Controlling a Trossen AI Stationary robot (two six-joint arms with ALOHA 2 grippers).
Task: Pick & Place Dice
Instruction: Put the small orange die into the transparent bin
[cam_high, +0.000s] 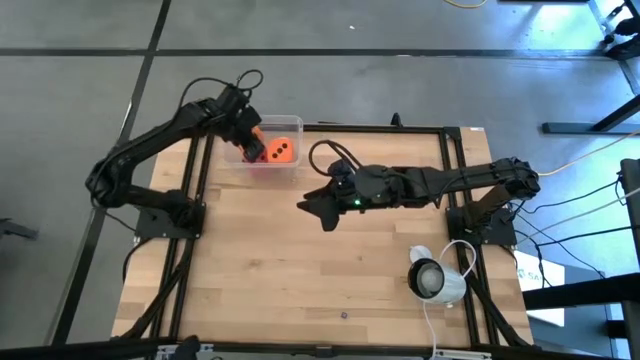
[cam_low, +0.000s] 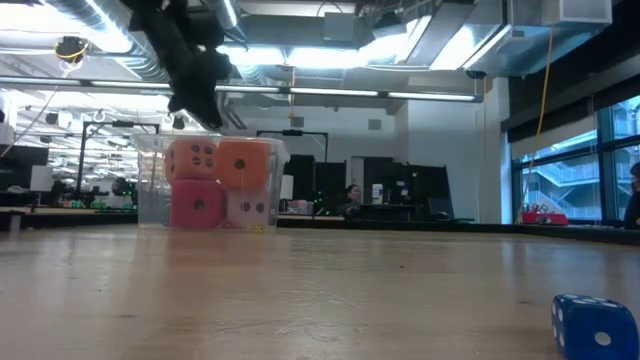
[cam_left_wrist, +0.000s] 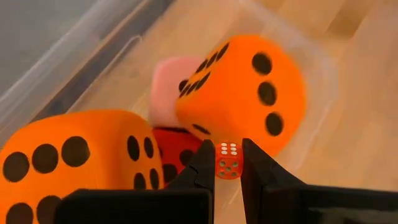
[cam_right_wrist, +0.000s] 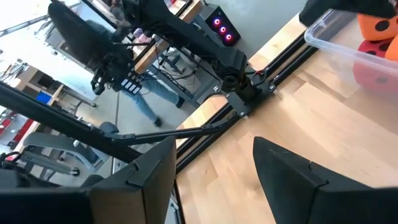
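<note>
A clear plastic bin (cam_high: 291, 125) stands at the table's far left. It holds two big orange dice (cam_left_wrist: 245, 93) (cam_left_wrist: 68, 162), a pale pink one (cam_left_wrist: 171, 81) and a red one (cam_left_wrist: 177, 146). In the low view the orange pair (cam_low: 245, 160) sits on top of the red (cam_low: 198, 205) and pink ones. My left gripper (cam_left_wrist: 228, 155) is above the bin, shut on a tiny red die with white pips (cam_left_wrist: 228, 163). My right gripper (cam_right_wrist: 214, 168) hovers open over the table's middle (cam_high: 312, 205), with nothing between its fingers. My left gripper pinches the tiny red die by two opposite faces (cam_left_wrist: 219, 163) between its two fingertips. The fingers slant down toward the bin from above. The die sits at their free ends, over the big red die, not touching it.
A white camera-like device (cam_high: 435, 278) with a cable lies at the table's near right. A blue die (cam_low: 592, 322) rests on the wood near the low camera. Bare wood lies between the bin and my right gripper. Black frame rails (cam_high: 455, 160) run along the table's sides.
</note>
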